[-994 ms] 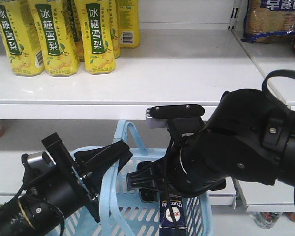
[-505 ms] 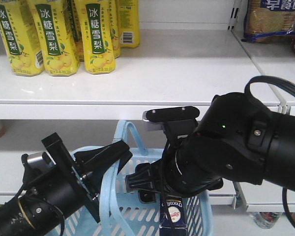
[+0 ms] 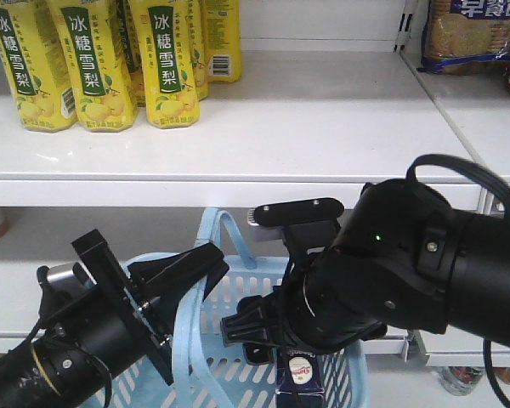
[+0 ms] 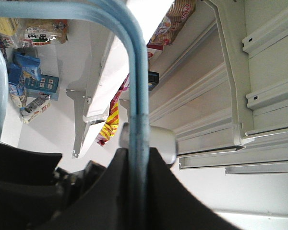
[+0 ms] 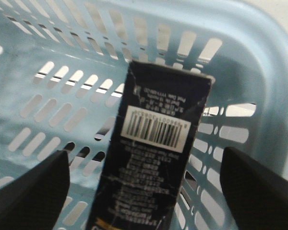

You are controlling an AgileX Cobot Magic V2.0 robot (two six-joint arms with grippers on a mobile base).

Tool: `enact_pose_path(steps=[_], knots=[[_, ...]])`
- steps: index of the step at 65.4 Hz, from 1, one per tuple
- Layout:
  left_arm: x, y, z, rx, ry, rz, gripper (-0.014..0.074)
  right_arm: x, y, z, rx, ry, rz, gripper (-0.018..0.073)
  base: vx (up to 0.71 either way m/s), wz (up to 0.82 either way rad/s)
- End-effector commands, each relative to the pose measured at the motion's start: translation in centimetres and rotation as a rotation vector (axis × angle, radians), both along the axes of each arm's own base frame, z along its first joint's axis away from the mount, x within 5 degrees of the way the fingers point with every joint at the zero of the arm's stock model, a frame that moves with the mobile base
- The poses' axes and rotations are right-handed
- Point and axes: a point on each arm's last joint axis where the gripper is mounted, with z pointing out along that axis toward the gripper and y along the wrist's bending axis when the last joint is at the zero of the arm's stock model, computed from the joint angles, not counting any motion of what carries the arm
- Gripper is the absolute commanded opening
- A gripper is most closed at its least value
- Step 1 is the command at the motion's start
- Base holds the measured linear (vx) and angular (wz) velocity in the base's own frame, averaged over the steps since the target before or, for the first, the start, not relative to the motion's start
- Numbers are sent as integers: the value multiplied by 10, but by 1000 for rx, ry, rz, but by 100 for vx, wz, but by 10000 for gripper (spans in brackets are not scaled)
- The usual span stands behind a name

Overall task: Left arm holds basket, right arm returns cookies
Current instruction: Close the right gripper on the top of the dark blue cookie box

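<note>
1. On the white shelf [image 3: 323,119] in the front view, tall yellow bottles [image 3: 89,64] are stood in a row. Their dark green labels are printed with the white characters 冰糖雪梨 above a pear picture.
2. A blue cracker bag [image 3: 472,34] is seen at the top right; its white characters are cut by the frame edge.
3. The tall dark navy cardboard cookie box [image 3: 299,374] is stood upright inside the light blue plastic shopping basket with slotted sides [image 3: 229,374]. Only a round red-and-white logo is shown on the box here.
4. In the right wrist view the other face of the cookie box [image 5: 153,163] is shown, with a white barcode and lines of small white print too blurred to be read.
5. The right gripper [image 5: 144,187] is spread wide, and its black fingertips [image 5: 33,187] are kept apart from the box on either side.
6. The left gripper [image 3: 206,265] is clenched on a hoop handle [image 3: 184,340] of the basket. This is confirmed by the left wrist view, where the blue handle [image 4: 137,72] is pinched between the black jaws.
7. Coloured snack packets [image 4: 26,91] on side shelving are shown only in the left wrist view; their print cannot be read.
</note>
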Motion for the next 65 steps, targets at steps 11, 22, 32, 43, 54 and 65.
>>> enact_pose_path(steps=[11,22,32,43,54,65], knots=[[1,7,37,-227,-186,41,0,2,2,10,70,-78,30,594,0,0],[1,7,37,-227,-186,41,0,5,5,7,78,-92,38,594,0,0],[1,7,37,-227,-186,41,0,7,7,-1,53,-74,43,594,0,0],[1,7,37,-227,-186,41,0,9,9,-5,34,-71,66,593,0,0],[1,7,37,-227,-186,41,0,9,8,-5,30,-75,68,545,0,0],[1,7,37,-227,-186,41,0,9,7,-5,19,-70,68,386,0,0]])
